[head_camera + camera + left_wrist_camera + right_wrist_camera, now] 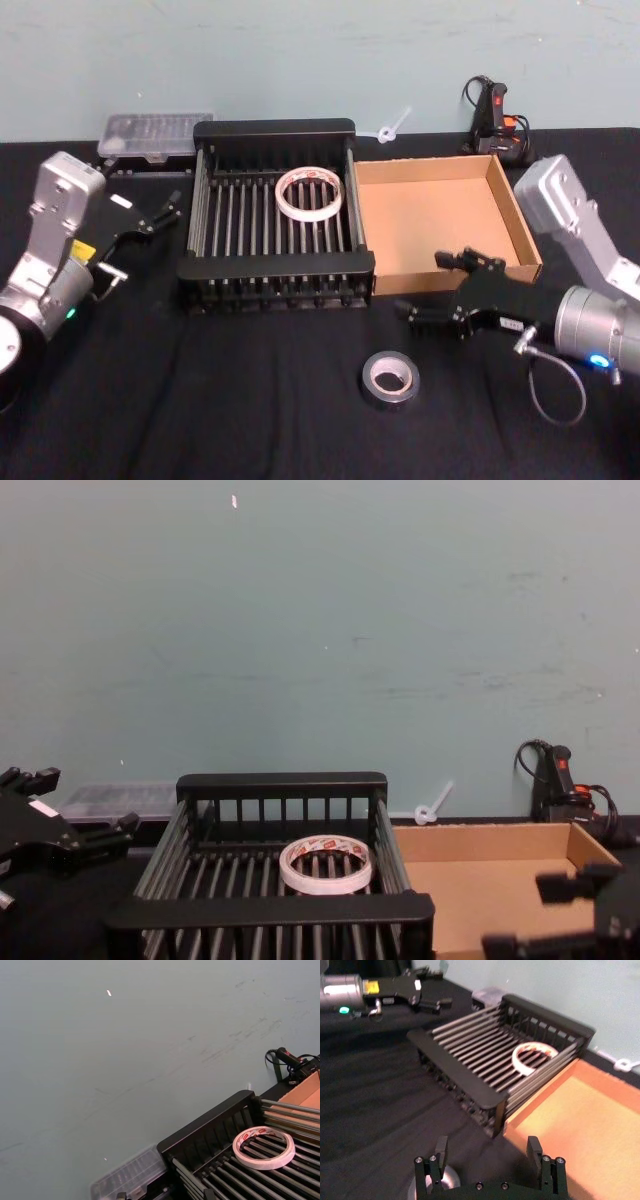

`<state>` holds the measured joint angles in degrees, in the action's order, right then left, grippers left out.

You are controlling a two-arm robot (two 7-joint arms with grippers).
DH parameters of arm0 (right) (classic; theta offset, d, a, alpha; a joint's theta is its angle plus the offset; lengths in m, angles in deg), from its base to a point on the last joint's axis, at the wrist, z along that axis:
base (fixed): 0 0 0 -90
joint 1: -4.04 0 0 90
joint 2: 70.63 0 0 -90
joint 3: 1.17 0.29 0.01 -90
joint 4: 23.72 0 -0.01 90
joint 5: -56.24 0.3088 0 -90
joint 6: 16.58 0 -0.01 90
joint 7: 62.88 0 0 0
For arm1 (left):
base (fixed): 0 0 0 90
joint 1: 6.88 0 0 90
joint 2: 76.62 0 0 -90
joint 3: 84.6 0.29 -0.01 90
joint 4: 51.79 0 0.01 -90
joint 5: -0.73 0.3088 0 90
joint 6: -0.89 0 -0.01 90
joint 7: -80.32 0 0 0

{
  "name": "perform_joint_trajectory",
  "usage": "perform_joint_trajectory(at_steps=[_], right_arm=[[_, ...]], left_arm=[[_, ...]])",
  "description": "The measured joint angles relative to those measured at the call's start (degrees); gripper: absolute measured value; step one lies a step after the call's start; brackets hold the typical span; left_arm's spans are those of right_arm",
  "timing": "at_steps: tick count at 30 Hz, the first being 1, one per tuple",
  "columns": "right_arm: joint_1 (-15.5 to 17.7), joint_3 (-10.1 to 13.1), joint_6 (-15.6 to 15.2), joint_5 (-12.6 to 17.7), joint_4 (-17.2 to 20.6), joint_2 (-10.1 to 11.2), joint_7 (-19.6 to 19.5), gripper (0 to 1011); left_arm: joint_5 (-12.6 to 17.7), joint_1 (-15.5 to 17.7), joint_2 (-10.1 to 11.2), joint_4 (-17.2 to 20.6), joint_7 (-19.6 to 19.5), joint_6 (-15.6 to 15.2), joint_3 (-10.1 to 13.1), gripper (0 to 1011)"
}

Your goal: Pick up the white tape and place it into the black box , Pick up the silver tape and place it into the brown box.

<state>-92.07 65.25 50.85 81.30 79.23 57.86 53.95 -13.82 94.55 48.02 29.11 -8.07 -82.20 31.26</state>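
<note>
The white tape lies flat on the barred floor of the black box, toward its far right side; it also shows as a pale ring. The brown box stands right beside the black box, with nothing in it. The silver tape lies on the black cloth in front of both boxes. My right gripper hovers open near the brown box's front left corner, just beyond the silver tape, which peeks out beneath one finger. My left gripper stays open to the left of the black box.
A clear plastic case lies at the back left behind the black box. A black and orange tool with a cable and a white plastic tie sit by the wall at the back right. Black cloth covers the table.
</note>
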Motion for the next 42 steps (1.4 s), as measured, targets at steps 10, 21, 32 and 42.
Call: perform_joint_trajectory(at_steps=[10,21,32,42], right_arm=[[-0.1,-2.5,-2.7,0.3,-0.5,1.4,0.7,1002],[-1.5,-4.9,-4.7,0.3,-1.9,2.0,1.5,1002],[-3.1,-7.0,-5.6,-0.2,-3.4,2.1,2.7,1002],[-4.2,-8.4,-6.1,-0.9,-4.4,2.2,3.2,1002]], left_arm=[[0.0,0.0,0.0,0.0,0.0,0.0,0.0,1001],[0.0,0.0,0.0,0.0,0.0,0.0,0.0,1001],[0.0,0.0,0.0,0.0,0.0,0.0,0.0,1001],[0.0,0.0,0.0,0.0,0.0,0.0,0.0,1001]])
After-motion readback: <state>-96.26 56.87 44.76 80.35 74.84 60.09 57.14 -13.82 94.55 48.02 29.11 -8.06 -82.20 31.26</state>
